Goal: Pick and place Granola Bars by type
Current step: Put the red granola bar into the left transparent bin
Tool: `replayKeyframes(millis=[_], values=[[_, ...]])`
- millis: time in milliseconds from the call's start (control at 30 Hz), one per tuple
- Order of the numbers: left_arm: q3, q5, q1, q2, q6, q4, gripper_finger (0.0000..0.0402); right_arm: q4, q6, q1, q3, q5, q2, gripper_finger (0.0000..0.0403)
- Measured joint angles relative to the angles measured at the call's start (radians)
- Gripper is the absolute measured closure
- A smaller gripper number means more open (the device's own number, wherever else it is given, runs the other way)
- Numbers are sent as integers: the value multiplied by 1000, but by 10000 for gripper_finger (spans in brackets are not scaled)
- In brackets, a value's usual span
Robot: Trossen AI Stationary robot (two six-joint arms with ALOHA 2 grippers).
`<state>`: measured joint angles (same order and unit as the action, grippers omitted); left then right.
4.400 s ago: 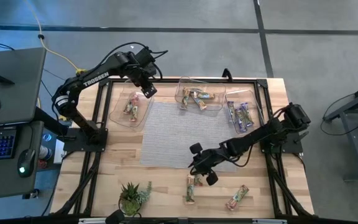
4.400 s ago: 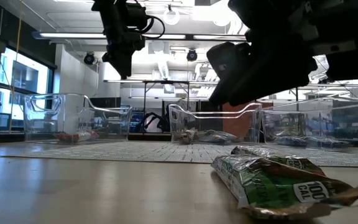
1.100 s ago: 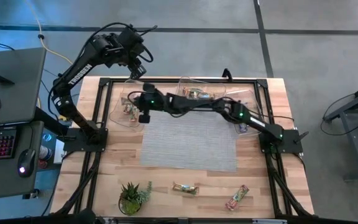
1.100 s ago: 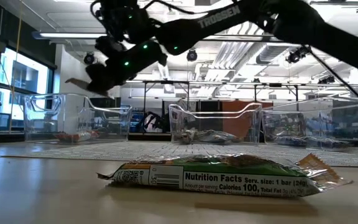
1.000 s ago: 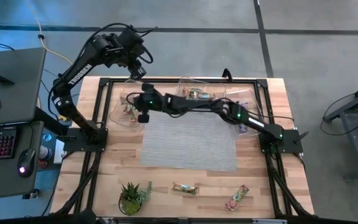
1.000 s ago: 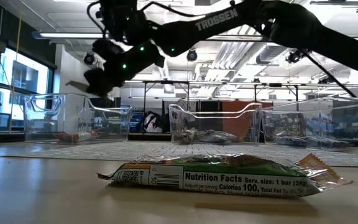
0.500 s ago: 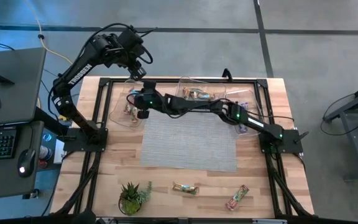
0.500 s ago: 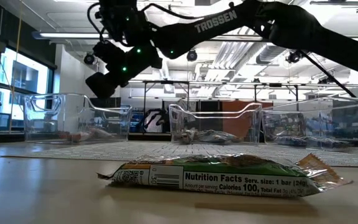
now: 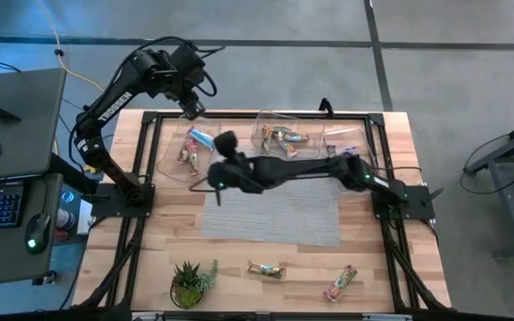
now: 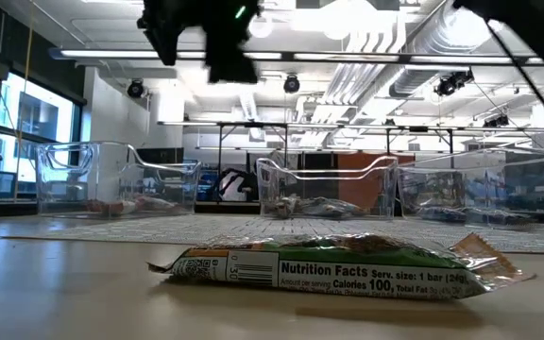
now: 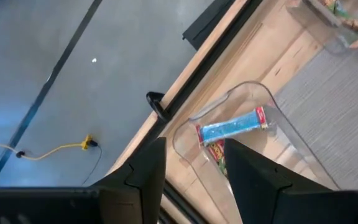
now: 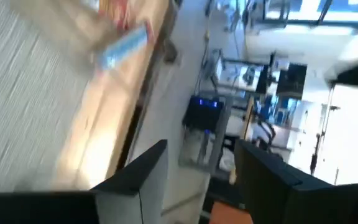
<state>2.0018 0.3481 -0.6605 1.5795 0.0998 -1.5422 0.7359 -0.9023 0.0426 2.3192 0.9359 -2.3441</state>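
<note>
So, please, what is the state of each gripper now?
Left gripper: open, empty, above the far left tub.
Right gripper: open, empty, over the grey mat's left edge.

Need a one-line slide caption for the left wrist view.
Left tool, open, hangs above the clear tub holding a blue bar at the table's edge.

You have three tubs (image 9: 191,152) along the mat's (image 9: 271,207) far edge holding bars (image 9: 202,138), with two bars (image 9: 265,269) and a plant (image 9: 188,282) on the near table edge.
</note>
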Motion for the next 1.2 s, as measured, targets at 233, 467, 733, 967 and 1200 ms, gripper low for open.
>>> replayKeyframes(millis=[233, 467, 733, 967, 1200], values=[[0, -2, 0, 0, -10, -30, 246, 594, 378, 143, 1, 322, 204, 233], [0, -3, 0, 0, -11, -30, 246, 808, 919, 307, -43, -176, 459, 233], [0, -25, 0, 0, -62, -29, 246, 729, 1135, 428, -393, -666, 731, 233], [0, -35, 0, 0, -98, -29, 246, 531, 1400, 509, -884, -818, 890, 233], [0, -82, 0, 0, -113, -28, 246, 5, 1286, 620, -1275, -1057, 894, 234]])
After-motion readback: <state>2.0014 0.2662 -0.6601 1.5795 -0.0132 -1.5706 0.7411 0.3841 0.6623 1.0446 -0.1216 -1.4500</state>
